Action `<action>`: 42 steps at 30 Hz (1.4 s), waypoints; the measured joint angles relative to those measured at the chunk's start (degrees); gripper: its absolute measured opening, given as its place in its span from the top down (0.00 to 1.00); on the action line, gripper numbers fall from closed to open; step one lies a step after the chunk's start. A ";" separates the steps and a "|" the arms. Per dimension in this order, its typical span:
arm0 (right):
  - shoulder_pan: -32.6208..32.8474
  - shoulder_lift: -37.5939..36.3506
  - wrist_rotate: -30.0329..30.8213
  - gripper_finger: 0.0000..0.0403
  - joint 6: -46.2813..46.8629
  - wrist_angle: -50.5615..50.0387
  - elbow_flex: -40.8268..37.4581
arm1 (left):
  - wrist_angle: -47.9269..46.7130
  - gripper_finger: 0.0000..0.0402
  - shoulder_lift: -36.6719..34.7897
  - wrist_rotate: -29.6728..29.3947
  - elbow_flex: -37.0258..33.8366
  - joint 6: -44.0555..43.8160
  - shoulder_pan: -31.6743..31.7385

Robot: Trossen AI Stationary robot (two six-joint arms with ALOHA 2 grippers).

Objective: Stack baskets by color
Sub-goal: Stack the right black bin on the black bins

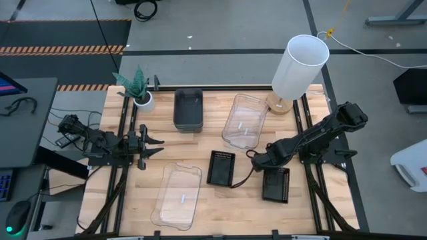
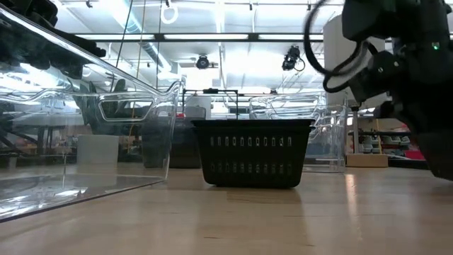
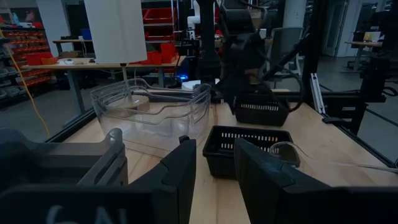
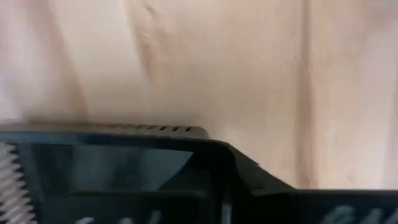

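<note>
Two small black perforated baskets lie near the table's middle, one (image 1: 221, 168) left of the other (image 1: 275, 185). My right gripper (image 1: 259, 161) points down over the right one's far left corner, and the right wrist view shows that basket's slotted rim (image 4: 149, 129) close up and blurred. A clear basket (image 1: 245, 120) rests at the far middle and another (image 1: 177, 195) at the near left. Smoky grey baskets (image 1: 188, 110) sit nested at the far edge. My left gripper (image 3: 214, 180) waits open and level at the table's left side, holding nothing.
A tall white cylinder (image 1: 300, 67) stands at the far right corner and a small potted plant (image 1: 138, 87) at the far left. Bare wood lies between the near clear basket and the black baskets. A cable (image 1: 241, 180) loops from the right arm over the left black basket.
</note>
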 joint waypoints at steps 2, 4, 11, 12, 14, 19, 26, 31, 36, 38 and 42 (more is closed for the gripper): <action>-0.29 -0.09 -1.54 0.97 -0.05 0.44 0.66 | -0.01 0.71 0.00 0.00 0.00 0.02 0.01; -0.48 -0.02 -2.97 0.96 0.24 0.28 1.07 | -0.01 0.71 0.00 0.00 0.00 0.00 0.01; -1.82 0.00 -4.49 0.98 0.94 -1.33 8.59 | -0.01 0.71 0.00 0.00 0.00 0.02 0.02; -2.17 0.00 -4.49 0.98 1.25 -1.59 10.26 | -0.01 0.71 0.00 0.00 0.00 0.00 0.00; -2.98 0.00 -4.50 0.99 1.49 -2.02 13.75 | -0.01 0.71 0.00 0.00 0.00 0.02 0.02; -5.69 0.00 2.14 0.99 -1.07 -0.64 22.35 | -0.01 0.71 0.00 0.00 0.00 0.02 0.02; -11.07 0.04 0.98 0.99 -8.29 13.10 25.73 | -0.01 0.71 0.00 0.00 0.00 0.02 0.02; -12.21 3.22 1.48 1.00 -9.41 13.91 27.79 | -0.02 0.71 0.00 0.02 0.00 0.02 0.00; -12.52 11.57 1.53 1.00 -10.55 8.35 35.43 | -0.04 0.71 0.01 0.04 0.02 0.00 0.01; -12.66 15.16 2.62 1.00 -11.10 2.69 40.38 | -0.04 0.71 0.00 0.02 0.02 0.00 0.00; -13.00 21.66 6.46 0.99 -12.03 -7.85 50.66 | -0.04 0.71 0.00 0.02 0.02 0.00 0.00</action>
